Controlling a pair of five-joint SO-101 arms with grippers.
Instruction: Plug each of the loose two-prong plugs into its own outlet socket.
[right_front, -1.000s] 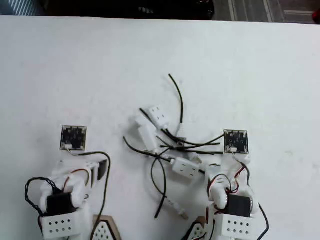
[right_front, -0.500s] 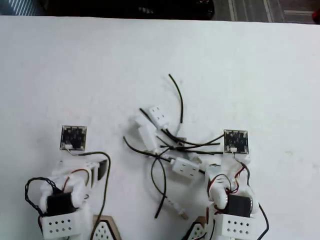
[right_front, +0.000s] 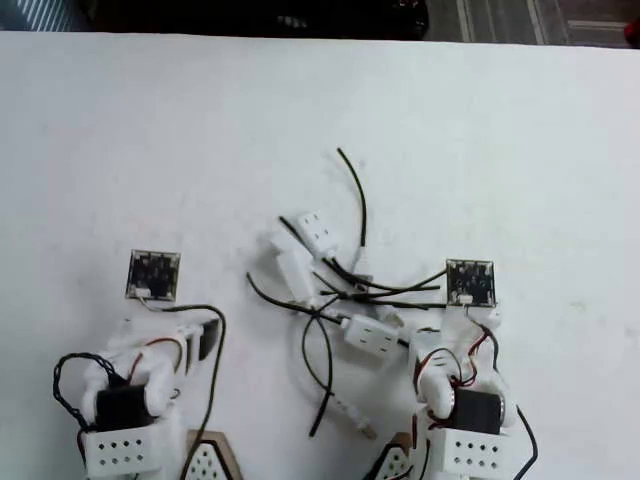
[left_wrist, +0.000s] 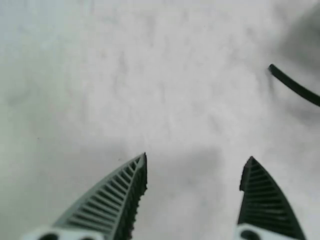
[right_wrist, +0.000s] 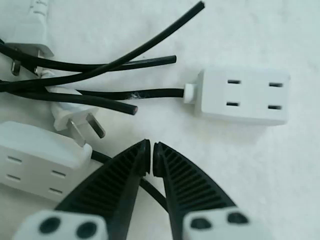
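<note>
Right claw (right_wrist: 151, 159) pressed together, left claw (left_wrist: 195, 167) spread. Risk: two-prong plug (right_wrist: 70, 120) just ahead sits among tangled cords (right_wrist: 100, 65); lifting may drag the adjoining outlet socket (right_wrist: 35, 155).

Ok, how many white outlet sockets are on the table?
3. The far socket sits behind the cable tangle, the middle socket close beside it toward the left, the near socket in front of the tangle. The cables could hide another.
</note>
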